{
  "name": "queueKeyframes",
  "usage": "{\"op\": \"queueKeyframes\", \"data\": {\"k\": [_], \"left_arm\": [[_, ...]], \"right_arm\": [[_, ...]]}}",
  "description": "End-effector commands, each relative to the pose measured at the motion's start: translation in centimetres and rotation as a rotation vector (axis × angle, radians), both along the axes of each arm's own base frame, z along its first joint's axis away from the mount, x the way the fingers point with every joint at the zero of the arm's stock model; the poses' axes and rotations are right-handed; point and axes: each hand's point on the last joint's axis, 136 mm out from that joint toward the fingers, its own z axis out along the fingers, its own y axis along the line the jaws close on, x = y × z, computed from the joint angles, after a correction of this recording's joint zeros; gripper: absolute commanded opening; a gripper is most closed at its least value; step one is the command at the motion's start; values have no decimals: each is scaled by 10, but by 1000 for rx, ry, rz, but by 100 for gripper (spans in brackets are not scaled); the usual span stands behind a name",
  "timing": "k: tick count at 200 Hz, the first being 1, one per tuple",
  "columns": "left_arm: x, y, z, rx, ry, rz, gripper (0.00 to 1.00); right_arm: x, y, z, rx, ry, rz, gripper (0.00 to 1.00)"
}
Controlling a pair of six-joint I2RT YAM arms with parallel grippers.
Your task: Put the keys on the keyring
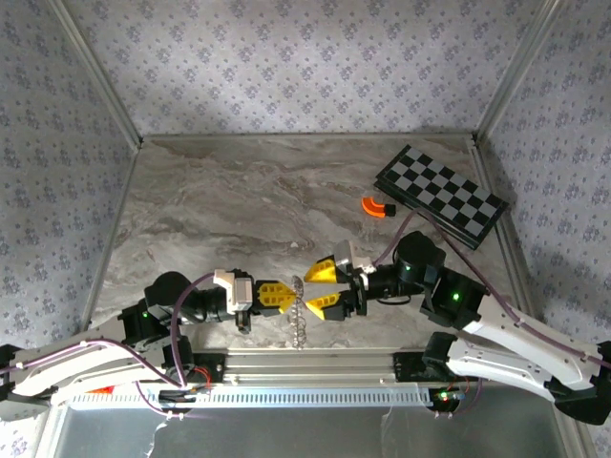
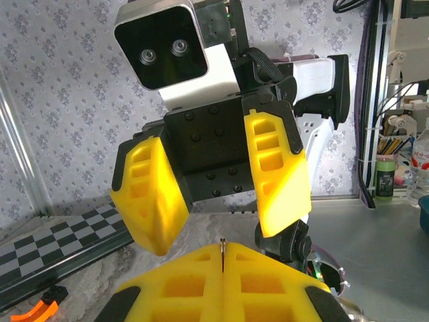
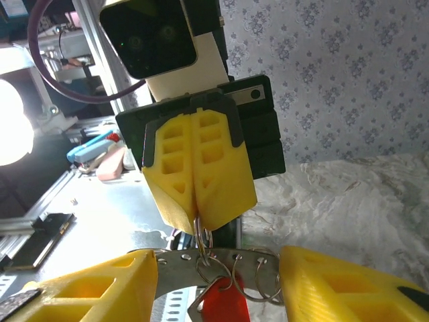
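Observation:
High over the table's near edge the two grippers meet tip to tip. My left gripper (image 1: pixel 288 296) is shut on a thin split ring of the keyring (image 1: pixel 298 322), which hangs edge-on below its fingers. In the right wrist view the keyring (image 3: pixel 173 265) is a curved silvery band with holes and several wire rings. The key (image 3: pixel 226 306), with a red head, hangs from one of them. My right gripper (image 3: pixel 218 260) is open, its yellow fingers (image 3: pixel 87 288) standing either side of the band. In the left wrist view the ring's edge (image 2: pixel 222 243) shows between my shut left gripper (image 2: pixel 222 253).
A black-and-white chequered board (image 1: pixel 439 196) lies at the back right with an orange curved piece (image 1: pixel 378 207) beside it. Patterned walls close in the marble table (image 1: pixel 239 210) on three sides. A metal rail (image 1: pixel 315 367) runs along the near edge.

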Motion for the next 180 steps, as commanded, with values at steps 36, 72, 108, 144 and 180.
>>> {"op": "queueKeyframes", "data": {"k": [36, 72, 108, 144, 180], "left_arm": [[-4, 7, 28, -105, -22, -9, 0], [-4, 7, 27, -100, -17, -10, 0], [-5, 9, 26, -103, -19, -12, 0], [-4, 10, 24, -101, -15, -2, 0], [-1, 10, 22, -96, -14, 13, 0]], "right_arm": [[-2, 4, 0, 11, -15, 14, 40], [-2, 7, 1, 13, -16, 12, 34], [0, 12, -3, -3, -15, 12, 27], [0, 14, -1, 2, -21, 10, 19], [1, 18, -5, -1, -20, 7, 18]]}}
